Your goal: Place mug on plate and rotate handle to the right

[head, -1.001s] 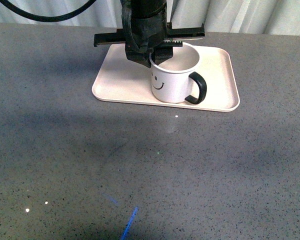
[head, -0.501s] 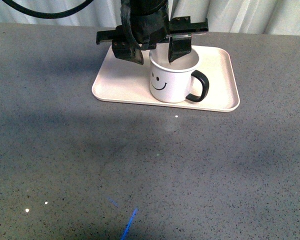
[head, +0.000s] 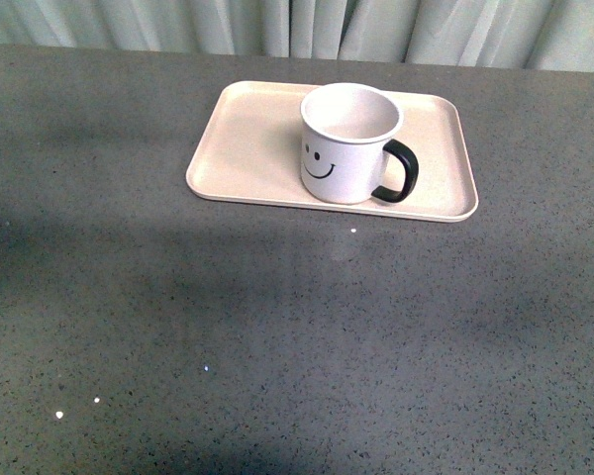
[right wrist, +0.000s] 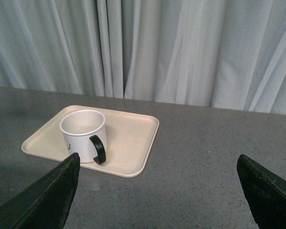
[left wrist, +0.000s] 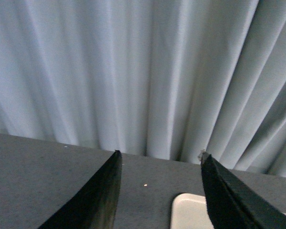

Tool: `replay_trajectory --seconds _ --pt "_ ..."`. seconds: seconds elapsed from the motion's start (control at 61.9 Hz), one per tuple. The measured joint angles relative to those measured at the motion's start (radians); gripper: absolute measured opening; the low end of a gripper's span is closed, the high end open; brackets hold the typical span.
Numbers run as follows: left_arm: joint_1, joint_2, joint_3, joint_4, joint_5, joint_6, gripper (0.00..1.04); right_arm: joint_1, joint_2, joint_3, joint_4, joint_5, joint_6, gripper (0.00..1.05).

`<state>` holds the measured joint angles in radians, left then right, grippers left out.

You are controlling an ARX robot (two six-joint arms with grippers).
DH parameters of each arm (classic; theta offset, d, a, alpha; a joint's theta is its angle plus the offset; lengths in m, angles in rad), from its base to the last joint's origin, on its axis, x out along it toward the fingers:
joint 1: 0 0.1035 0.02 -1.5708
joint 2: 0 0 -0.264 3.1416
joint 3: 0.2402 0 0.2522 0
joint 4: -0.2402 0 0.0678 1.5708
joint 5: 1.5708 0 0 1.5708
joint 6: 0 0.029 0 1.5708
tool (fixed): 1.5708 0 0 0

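Observation:
The white mug (head: 348, 143) with a black smiley face stands upright on the pale pink plate (head: 252, 148), near its front middle. Its black handle (head: 399, 171) points right. Neither gripper shows in the front view. In the right wrist view the mug (right wrist: 81, 135) sits on the plate (right wrist: 133, 143) with the handle (right wrist: 98, 149) towards the camera; my right gripper (right wrist: 157, 164) is open and empty, well back from the plate. In the left wrist view my left gripper (left wrist: 159, 160) is open and empty, raised, with one corner of the plate (left wrist: 188, 210) between its fingers.
The plate lies at the far side of a dark grey speckled table (head: 277, 327). Pale curtains (head: 277, 25) hang just behind the table's far edge.
The left arm, which stood over the mug with its fingers at the rim, has opened, let go and pulled out of the front view. The mug stays on the plate, handle to the right.

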<state>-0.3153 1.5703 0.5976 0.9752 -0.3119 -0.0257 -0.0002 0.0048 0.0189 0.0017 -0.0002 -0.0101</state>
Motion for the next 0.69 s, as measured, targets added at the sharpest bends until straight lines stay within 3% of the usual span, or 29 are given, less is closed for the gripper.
replay_trajectory --seconds 0.113,0.694 --pt "0.053 -0.115 -0.153 0.028 0.061 0.006 0.01 0.0 0.0 0.0 0.0 0.0 0.0 0.96" --pt "0.217 -0.499 -0.507 0.0 0.216 0.015 0.01 0.0 0.0 0.0 0.0 0.0 0.0 0.96"
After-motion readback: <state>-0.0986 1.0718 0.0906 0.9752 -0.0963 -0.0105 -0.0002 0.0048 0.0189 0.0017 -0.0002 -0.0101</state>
